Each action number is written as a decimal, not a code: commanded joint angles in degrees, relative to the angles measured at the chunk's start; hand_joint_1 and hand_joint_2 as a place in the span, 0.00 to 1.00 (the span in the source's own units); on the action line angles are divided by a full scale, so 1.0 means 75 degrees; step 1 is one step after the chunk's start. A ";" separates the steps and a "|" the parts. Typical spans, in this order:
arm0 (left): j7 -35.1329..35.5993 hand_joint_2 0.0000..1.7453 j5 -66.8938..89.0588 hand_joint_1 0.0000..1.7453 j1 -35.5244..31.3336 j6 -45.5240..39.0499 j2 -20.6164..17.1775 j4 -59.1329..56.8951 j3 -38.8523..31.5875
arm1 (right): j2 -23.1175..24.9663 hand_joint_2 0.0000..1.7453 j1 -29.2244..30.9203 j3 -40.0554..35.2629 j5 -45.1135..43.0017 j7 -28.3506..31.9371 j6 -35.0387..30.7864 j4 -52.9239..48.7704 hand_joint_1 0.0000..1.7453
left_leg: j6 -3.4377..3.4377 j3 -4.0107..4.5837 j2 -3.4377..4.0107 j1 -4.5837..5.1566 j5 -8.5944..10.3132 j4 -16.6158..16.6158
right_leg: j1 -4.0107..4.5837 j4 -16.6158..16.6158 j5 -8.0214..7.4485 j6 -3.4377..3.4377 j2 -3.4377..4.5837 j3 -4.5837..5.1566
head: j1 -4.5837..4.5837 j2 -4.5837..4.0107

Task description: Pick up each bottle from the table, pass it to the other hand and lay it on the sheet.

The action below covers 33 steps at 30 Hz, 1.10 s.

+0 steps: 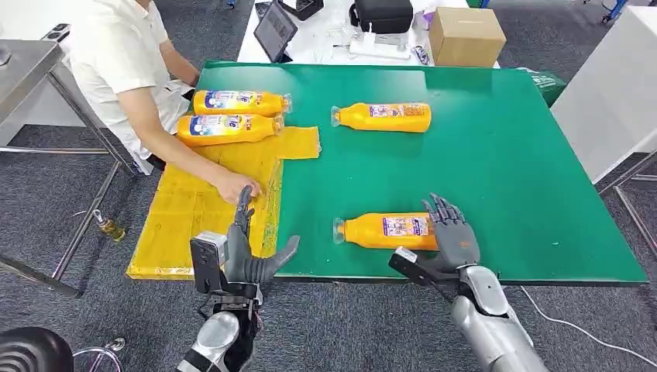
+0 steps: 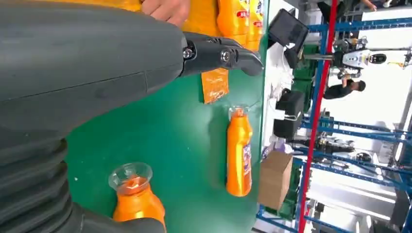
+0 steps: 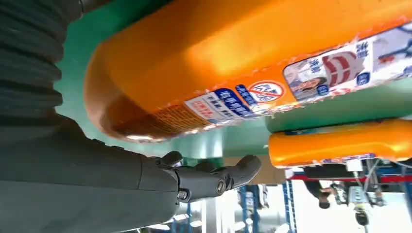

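Two orange bottles (image 1: 236, 102) (image 1: 227, 129) lie on the yellow sheet (image 1: 194, 209) at the table's left. A third orange bottle (image 1: 383, 117) lies on the green table (image 1: 503, 155) toward the back. The nearest orange bottle (image 1: 385, 231) lies near the front edge, seen close in the right wrist view (image 3: 233, 68). My right hand (image 1: 453, 236) is open at its base end, fingers spread beside it, holding nothing. My left hand (image 1: 246, 252) is open over the sheet's front corner, empty, its thumb (image 2: 221, 53) reaching out over the green surface.
A person in a white shirt stands at the table's left, one hand (image 1: 236, 186) pressing on the sheet just beyond my left fingers. A cardboard box (image 1: 466, 36), a tablet (image 1: 275, 29) and a black case (image 1: 383, 14) sit on the white desk behind.
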State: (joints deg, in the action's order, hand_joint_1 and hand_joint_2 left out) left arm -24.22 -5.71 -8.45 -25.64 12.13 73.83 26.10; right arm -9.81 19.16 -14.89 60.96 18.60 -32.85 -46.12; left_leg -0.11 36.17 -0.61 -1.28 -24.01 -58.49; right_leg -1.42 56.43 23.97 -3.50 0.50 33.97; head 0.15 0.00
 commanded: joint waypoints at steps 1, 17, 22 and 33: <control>0.0164 1.00 -0.0188 0.00 -0.0339 0.0120 0.0002 -0.0425 -0.0013 | -0.0167 1.00 0.0883 -0.0840 0.0420 -0.0354 0.0090 0.1253 0.00 | 0.0007 -0.0016 0.0008 0.0000 -0.0005 0.0003 | 0.0004 -0.0005 0.0003 0.0014 0.0001 -0.0016 | 0.0003 0.0000; 0.0617 1.00 -0.0645 0.00 -0.0320 0.0593 -0.0105 -0.0358 0.0103 | -0.0990 1.00 0.1457 -0.1683 -0.0365 -0.0429 0.3126 0.1797 1.00 | 0.0009 -0.0030 -0.0008 0.0001 0.0000 0.0004 | 0.0003 -0.0010 0.0002 0.0011 -0.0016 -0.0034 | 0.0000 0.0000; 0.0651 1.00 -0.0676 0.00 -0.0215 0.0559 -0.0132 -0.0338 0.0116 | -0.1070 1.00 0.1106 -0.1604 -0.0863 -0.0230 0.3222 0.1439 1.00 | 0.0011 -0.0059 -0.0029 -0.0005 -0.0002 0.0013 | 0.0010 -0.0026 0.0006 0.0019 -0.0040 -0.0070 | 0.0003 0.0000; 0.0437 1.00 -0.0880 0.00 -0.0168 0.0333 -0.0118 -0.0334 0.0046 | -0.0511 1.00 0.0351 -0.0736 -0.2855 0.0731 0.3499 0.0190 1.00 | 0.0008 -0.0087 -0.0010 -0.0012 0.0000 0.0021 | 0.0018 -0.0036 -0.0001 0.0026 -0.0027 -0.0091 | 0.0000 0.0000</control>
State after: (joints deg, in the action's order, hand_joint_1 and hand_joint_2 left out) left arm -20.04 -10.97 -9.16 -21.97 12.41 73.72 26.10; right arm -17.29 28.90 -23.98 47.03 20.57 -8.15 -39.48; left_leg -0.10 35.76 -0.63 -1.29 -24.01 -58.52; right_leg -1.40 56.39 23.96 -3.52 0.45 33.58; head 0.15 0.00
